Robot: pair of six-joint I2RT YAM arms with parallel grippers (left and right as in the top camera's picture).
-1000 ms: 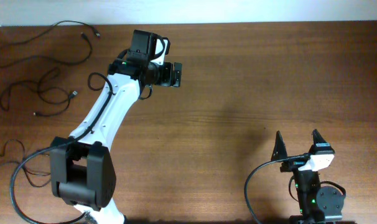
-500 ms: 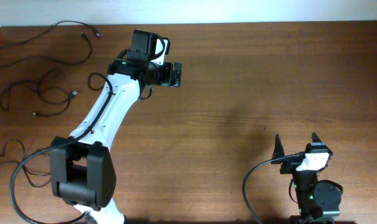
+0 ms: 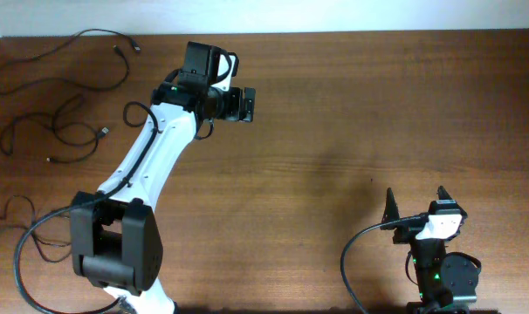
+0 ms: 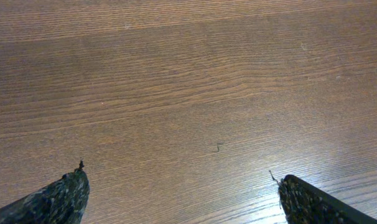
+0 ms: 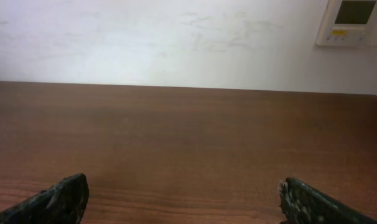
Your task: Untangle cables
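Three thin black cables lie apart at the table's far left in the overhead view: one looping along the top edge [image 3: 83,33], one coiled below it with a plug end [image 3: 101,132], and one at the left border [image 3: 10,202]. My left gripper [image 3: 247,105] is open and empty, well to the right of the cables; its wrist view shows only bare wood between the fingers [image 4: 176,171]. My right gripper [image 3: 415,201] is open and empty at the front right, far from the cables. It faces the back wall in its wrist view [image 5: 182,180].
The wooden table [image 3: 352,113] reaches a white wall at the back. A white wall panel with a display [image 5: 353,22] shows at the upper right of the right wrist view. Thicker black arm cables [image 3: 20,253] loop near the left arm's base.
The right arm shifted slightly toward its base a second ago and has held still since. The left arm and the cables have not moved.
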